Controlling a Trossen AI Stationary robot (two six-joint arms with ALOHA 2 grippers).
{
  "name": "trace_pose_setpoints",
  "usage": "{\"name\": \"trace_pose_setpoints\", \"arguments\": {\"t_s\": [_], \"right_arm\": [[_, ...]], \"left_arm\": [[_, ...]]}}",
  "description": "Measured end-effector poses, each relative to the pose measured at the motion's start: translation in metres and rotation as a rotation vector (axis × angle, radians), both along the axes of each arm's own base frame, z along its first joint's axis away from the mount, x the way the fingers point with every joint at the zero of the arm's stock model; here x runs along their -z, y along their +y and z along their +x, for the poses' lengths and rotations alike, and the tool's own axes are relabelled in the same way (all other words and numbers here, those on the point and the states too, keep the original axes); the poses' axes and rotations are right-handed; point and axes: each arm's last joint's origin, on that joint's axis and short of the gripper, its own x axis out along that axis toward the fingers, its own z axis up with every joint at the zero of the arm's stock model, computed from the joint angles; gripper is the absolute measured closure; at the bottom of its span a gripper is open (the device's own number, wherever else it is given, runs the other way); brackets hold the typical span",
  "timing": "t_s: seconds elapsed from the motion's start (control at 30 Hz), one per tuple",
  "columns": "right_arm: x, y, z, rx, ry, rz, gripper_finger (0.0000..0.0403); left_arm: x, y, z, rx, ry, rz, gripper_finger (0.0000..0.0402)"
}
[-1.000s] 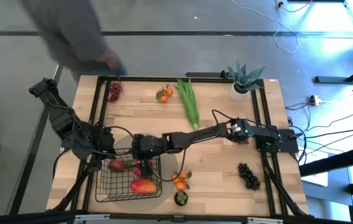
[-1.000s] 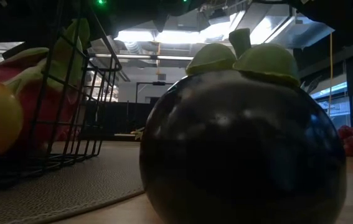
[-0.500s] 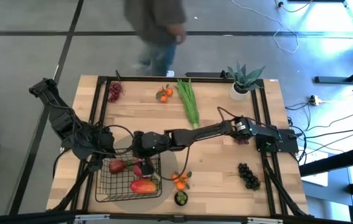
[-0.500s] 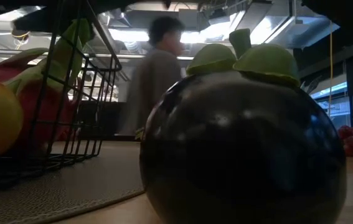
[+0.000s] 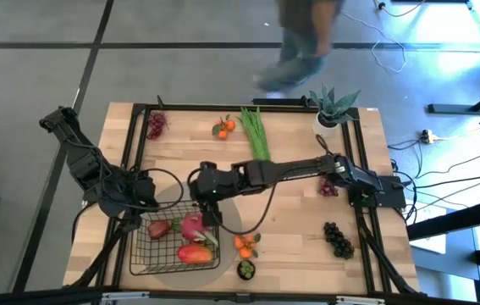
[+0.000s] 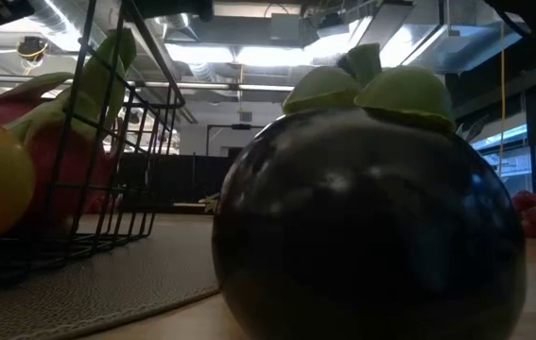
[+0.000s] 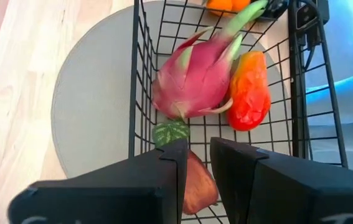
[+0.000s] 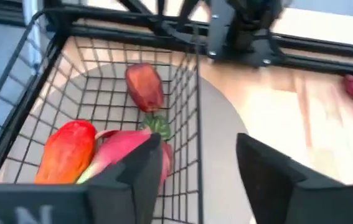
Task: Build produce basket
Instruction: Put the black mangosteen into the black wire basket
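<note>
Basket (image 5: pixel 174 246) down at the table's near-left on a grey mat (image 5: pixel 165 201), dragon fruit (image 5: pixel 192 226) and mango (image 5: pixel 192 252) inside; right gripper (image 5: pixel 208 206) over its far rim, fingers apart, empty; left gripper (image 5: pixel 143 191) beside the far-left corner, jaws slightly gapped, nothing clamped.

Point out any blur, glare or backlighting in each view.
High view: person beyond the table smeared by motion, bright patch at top right. Low view: dark fruit backlit by ceiling lights. Right wrist view: soft overall, basket mesh blurred. Left wrist view: sharp, bluish glare at one edge.
</note>
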Motion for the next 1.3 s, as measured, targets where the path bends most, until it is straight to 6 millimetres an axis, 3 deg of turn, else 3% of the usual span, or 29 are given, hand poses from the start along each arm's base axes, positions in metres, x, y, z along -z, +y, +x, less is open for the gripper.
{"name": "trace_pose_setpoints", "arguments": {"t_s": [0.27, 0.43, 0.67, 1.13, 1.3], "right_arm": [[-0.033, -0.011, -0.041, 0.153, 0.147, 0.023, 0.0333], [-0.043, -0.02, -0.072, 0.253, 0.299, -0.079, 0.0396], [-0.041, -0.039, -0.103, 0.468, 0.515, -0.181, 0.0401], [-0.059, -0.065, -0.115, 0.373, 0.52, -0.14, 0.0402], [-0.081, -0.072, -0.131, 0.324, 0.48, -0.093, 0.0403]], "left_arm": [[0.0, 0.001, 0.0, -0.016, -0.013, 0.017, 0.0342], [0.0, 0.002, 0.0, -0.035, -0.029, 0.035, 0.0342], [-0.001, 0.001, 0.001, -0.036, -0.034, 0.032, 0.0342], [-0.004, 0.0, 0.004, -0.072, -0.096, 0.026, 0.0342], [-0.005, 0.002, 0.005, -0.141, -0.15, 0.075, 0.0342]]}}
